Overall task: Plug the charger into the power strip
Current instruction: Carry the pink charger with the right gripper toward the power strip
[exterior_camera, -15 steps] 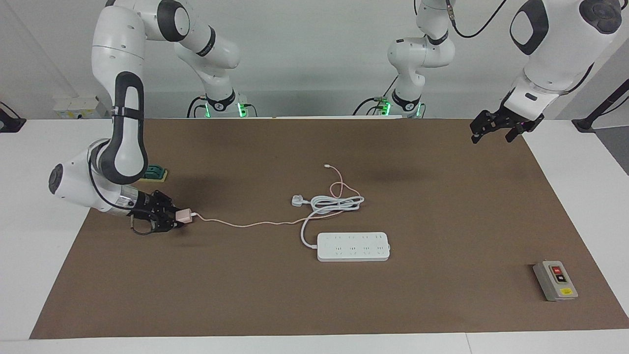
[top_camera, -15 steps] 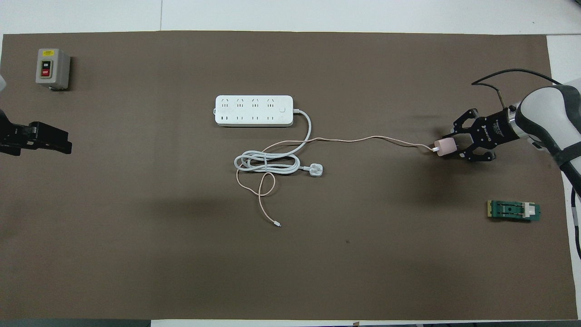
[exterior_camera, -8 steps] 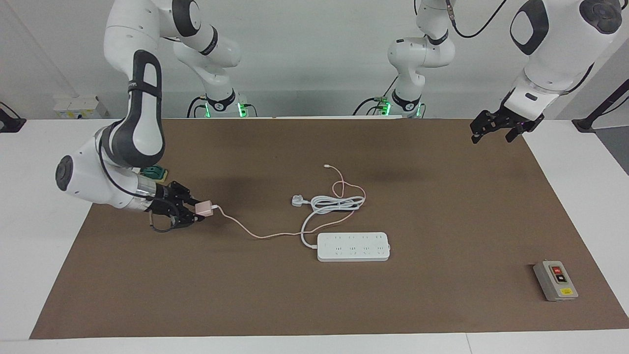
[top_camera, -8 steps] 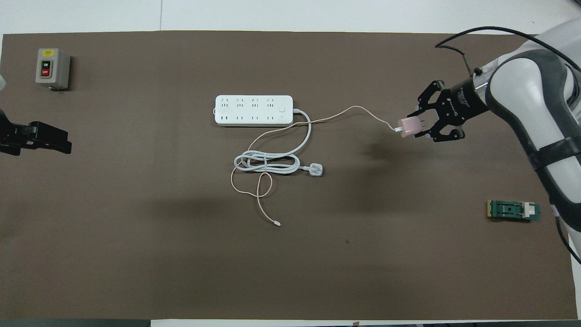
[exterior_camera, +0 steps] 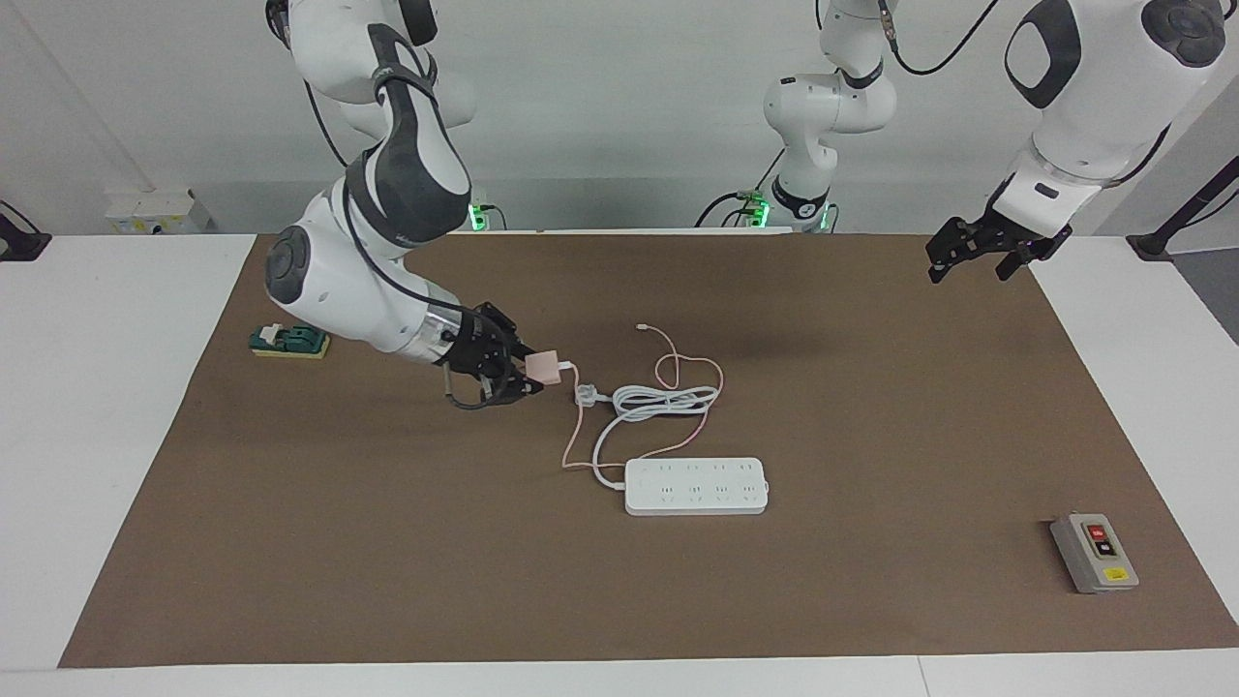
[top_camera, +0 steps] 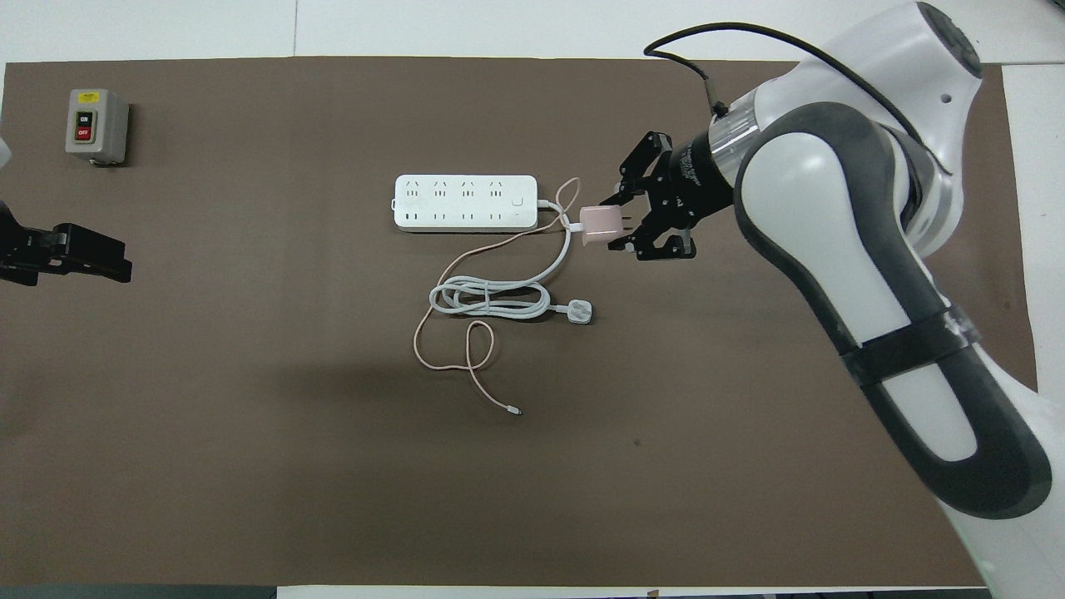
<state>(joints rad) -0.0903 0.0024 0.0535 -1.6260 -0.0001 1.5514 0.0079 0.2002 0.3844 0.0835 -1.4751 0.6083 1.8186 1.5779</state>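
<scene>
Moved toward power strip (exterior_camera: 696, 486): right hand (exterior_camera: 524, 373) clamps cube charger (exterior_camera: 543, 366) | left hand (exterior_camera: 978, 254) apart

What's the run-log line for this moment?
right gripper: shut on charger, airborne beside power strip cord end | left gripper: open, waiting | charger: unplugged | cable: trailing on mat

I carried the charger (exterior_camera: 544, 366) in my right end effector (exterior_camera: 523, 373) from the right arm's end of the desk to near the power strip's cord end, its pink cable (exterior_camera: 573, 438) slackening into loops beside the power strip (exterior_camera: 696, 485).
</scene>
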